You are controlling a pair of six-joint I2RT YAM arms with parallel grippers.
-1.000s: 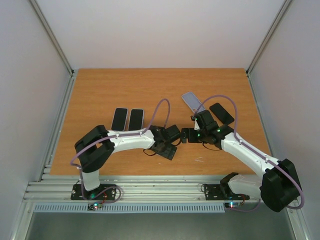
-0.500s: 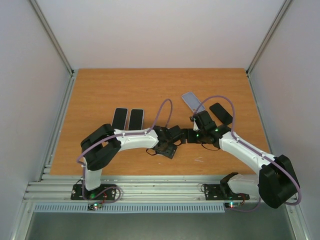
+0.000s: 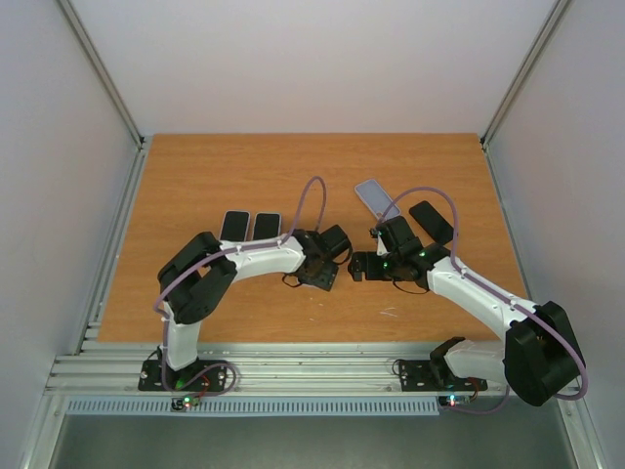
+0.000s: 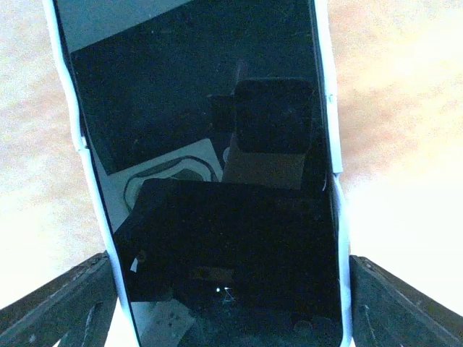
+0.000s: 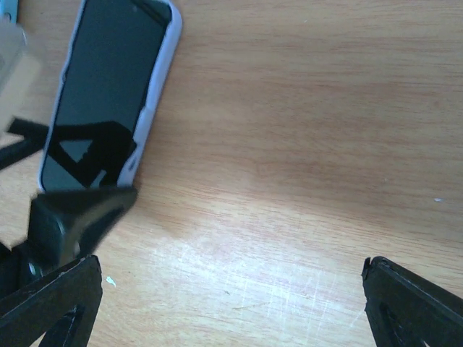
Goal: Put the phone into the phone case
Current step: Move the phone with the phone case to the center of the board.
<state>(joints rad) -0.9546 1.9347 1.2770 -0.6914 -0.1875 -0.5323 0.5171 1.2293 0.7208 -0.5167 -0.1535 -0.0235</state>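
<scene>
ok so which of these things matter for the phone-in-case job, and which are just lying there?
In the job: white-edged phone, left gripper straddling it, right gripper open beside it.
Lying about: two dark slabs side by side, pale slab at the back, black slab far right.

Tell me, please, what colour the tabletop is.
Tabletop: orange-brown wood grain, clearest in the top external view.
</scene>
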